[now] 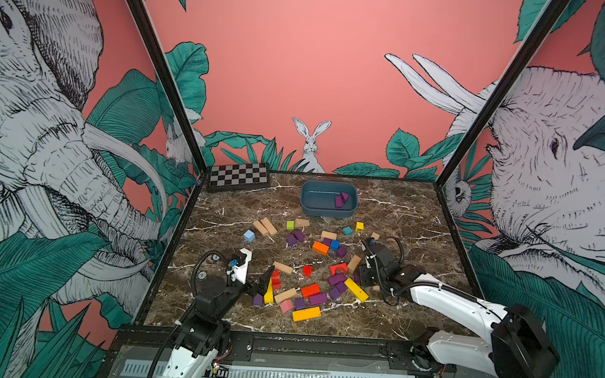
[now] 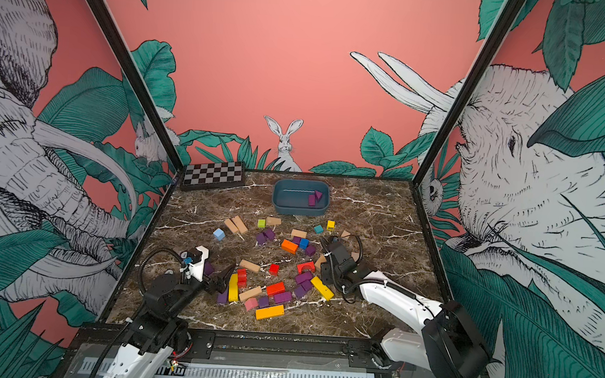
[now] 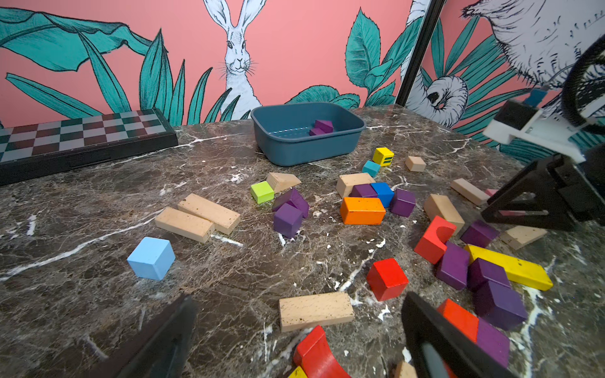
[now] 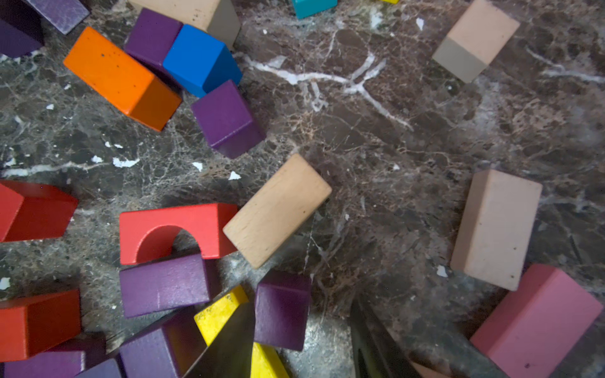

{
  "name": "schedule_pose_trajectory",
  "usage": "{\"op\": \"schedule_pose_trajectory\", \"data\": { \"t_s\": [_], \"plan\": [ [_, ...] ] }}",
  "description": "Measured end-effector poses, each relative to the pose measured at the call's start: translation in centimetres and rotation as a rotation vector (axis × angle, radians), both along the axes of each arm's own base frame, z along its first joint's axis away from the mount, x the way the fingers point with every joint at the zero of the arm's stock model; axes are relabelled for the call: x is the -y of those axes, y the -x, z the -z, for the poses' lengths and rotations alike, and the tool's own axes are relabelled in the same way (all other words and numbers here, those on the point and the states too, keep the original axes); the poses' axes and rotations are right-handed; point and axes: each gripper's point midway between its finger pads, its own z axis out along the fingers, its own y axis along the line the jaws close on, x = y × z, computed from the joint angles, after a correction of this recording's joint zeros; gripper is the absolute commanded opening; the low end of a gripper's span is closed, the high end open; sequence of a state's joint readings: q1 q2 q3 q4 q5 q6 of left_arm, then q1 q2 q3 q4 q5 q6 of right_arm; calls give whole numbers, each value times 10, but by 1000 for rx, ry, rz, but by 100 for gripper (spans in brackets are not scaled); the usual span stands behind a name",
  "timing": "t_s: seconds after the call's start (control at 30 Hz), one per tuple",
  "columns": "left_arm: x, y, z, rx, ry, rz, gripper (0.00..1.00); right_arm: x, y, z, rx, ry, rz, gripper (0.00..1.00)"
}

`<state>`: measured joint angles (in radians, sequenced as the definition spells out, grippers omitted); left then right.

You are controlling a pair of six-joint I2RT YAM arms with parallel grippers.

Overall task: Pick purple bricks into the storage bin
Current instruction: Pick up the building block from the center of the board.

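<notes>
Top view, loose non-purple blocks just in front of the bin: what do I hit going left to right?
light blue cube → pair of wooden bars → lime green cube → wooden wedge → wooden block → teal cube → yellow cube → small wooden cube

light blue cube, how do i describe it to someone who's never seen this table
From the checkerboard box in the far left corner, come forward to the two pale wooden bars side by side. The light blue cube sits alone left of them, the only pastel blue block, touching nothing.
</notes>
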<state>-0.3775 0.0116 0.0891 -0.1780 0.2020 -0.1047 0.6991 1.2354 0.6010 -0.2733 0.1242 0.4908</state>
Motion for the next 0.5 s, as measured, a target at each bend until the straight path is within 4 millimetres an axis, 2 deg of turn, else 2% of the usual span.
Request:
{"op": "schedule_pose_trajectory", "data": {
  "t_s": [0.27, 0.5],
  "plan": [
    [1, 1, 0, 0, 1, 7, 99, -3, 4, 31, -74, 48, 6, 49],
    [2, 1, 0, -1, 2, 11, 99, -3, 2, 38, -84, 55, 26, 30]
  ]
}}
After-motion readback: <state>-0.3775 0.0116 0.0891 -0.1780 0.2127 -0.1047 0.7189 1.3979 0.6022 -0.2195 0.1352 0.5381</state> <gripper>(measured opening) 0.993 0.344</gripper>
